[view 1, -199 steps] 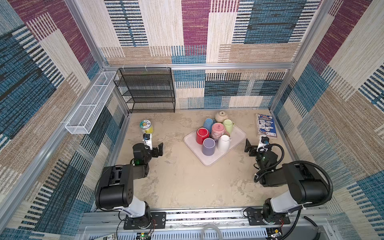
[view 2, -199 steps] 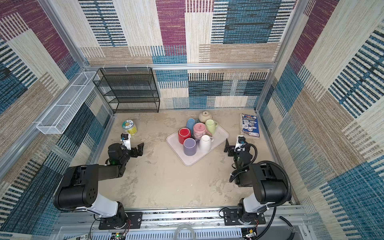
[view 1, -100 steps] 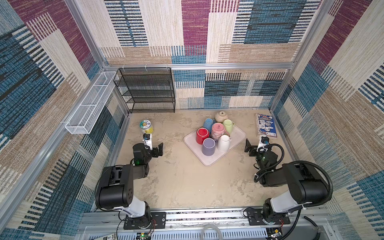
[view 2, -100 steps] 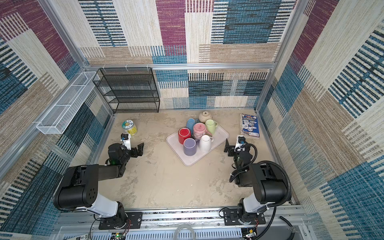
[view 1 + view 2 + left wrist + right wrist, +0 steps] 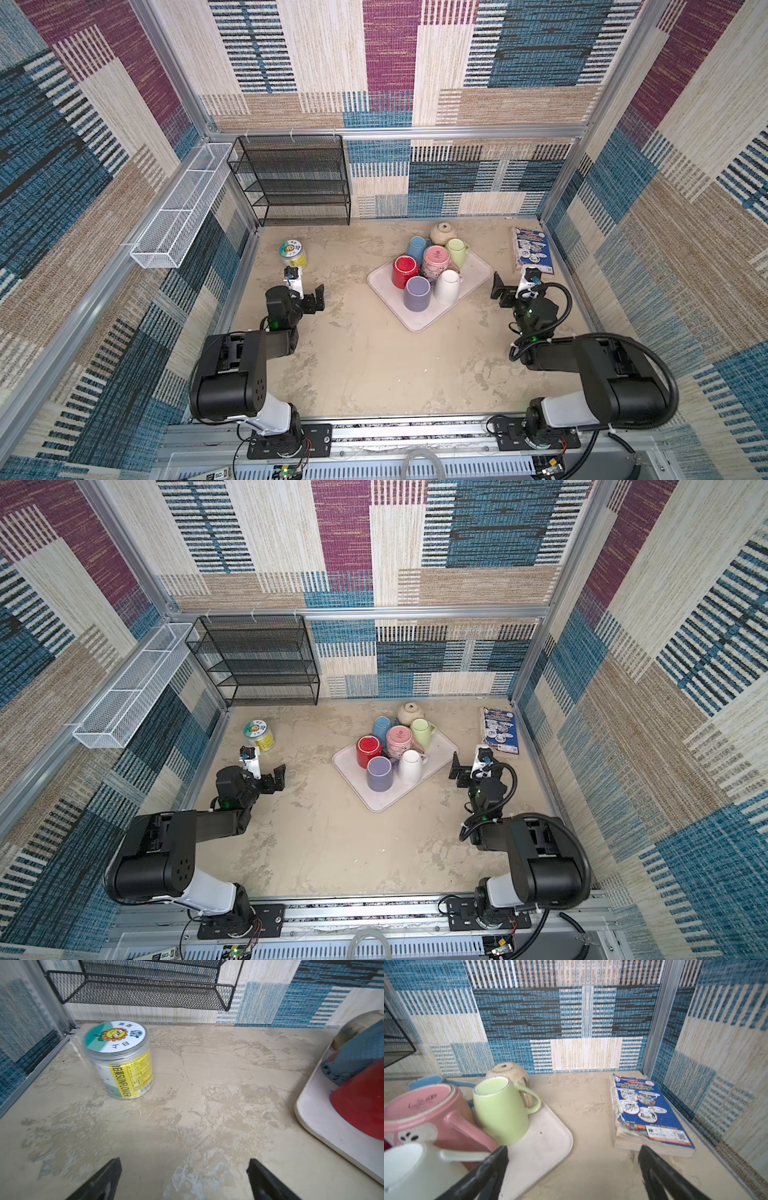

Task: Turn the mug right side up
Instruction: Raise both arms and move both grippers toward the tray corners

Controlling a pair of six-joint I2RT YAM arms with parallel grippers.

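No mug has been turned yet, as far as the views show. The green mug (image 5: 500, 1111), the pink mug (image 5: 425, 1113) and the white mug (image 5: 411, 1169) show their bases upward in the right wrist view. The red mug (image 5: 404, 271), the purple mug (image 5: 417, 293) and the blue mug (image 5: 417, 246) look bottom up as well in a top view. All six crowd together, touching or nearly so, on a white tray (image 5: 473, 270) on the worktop (image 5: 374, 365). A beige cup (image 5: 442, 232) just off the tray's far corner is inverted too. The task does not say which mug is meant, and nothing marks one out. The right hand (image 5: 513, 284) sits low just beside the tray's edge, fingers spread wide and empty. The green and white mugs are nearest to it, ahead and to its inner side, and a book (image 5: 532, 249) lies ahead on its outer side. The left hand (image 5: 305, 291) is likewise spread wide with nothing in it, well apart from the tray off to its inner side, with a jar (image 5: 294, 254) just ahead of it. So the whole job seems to remain: reaching in, gripping one mug, lifting it clear of its neighbours, flipping it and setting it on its base. The tight packing looks likely to make a clean grip awkward.
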